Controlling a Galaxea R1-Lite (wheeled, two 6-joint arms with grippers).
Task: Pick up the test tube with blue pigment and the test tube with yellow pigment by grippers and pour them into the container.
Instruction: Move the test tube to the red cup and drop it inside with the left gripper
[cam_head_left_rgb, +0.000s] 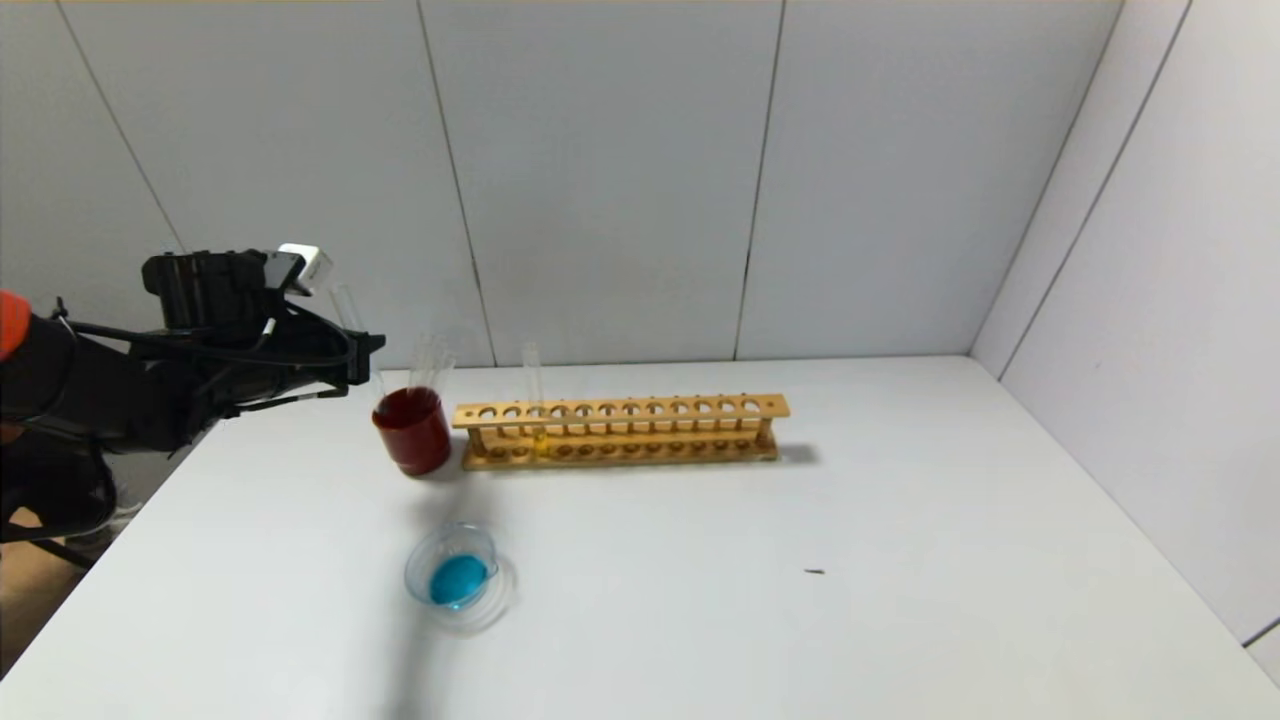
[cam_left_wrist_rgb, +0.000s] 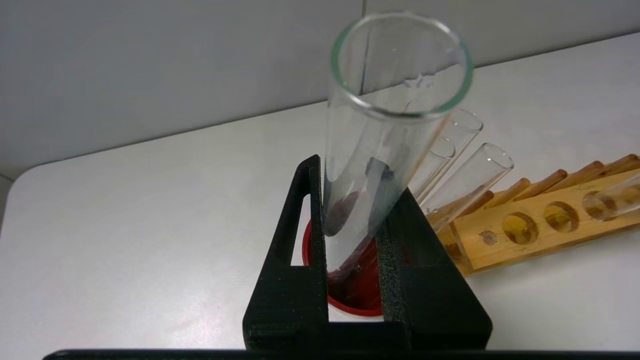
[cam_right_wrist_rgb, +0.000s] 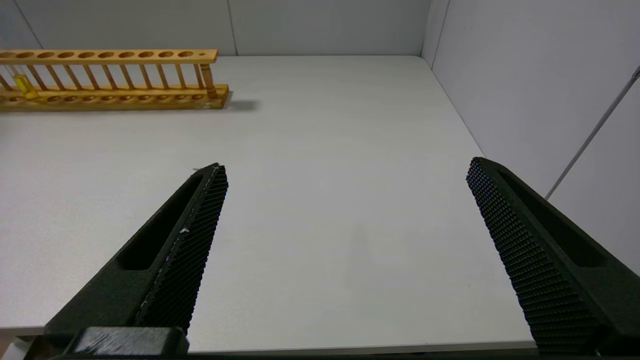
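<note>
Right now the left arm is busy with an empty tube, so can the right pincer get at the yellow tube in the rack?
Probably yes. The right pincer is open over bare table, and the yellow tube stands upright in the rack with nothing between them.

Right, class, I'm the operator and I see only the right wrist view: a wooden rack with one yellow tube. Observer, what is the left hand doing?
Observer: The left hand is shut on a clear test tube, tilted over the red cup.
Operator: Where has the blue liquid gone?
Observer: A blue pool lies in the container, nearer the robot than the cup.
Operator: Is anything else in the cup?
Observer: Yes, other clear tubes lean in it.
</note>
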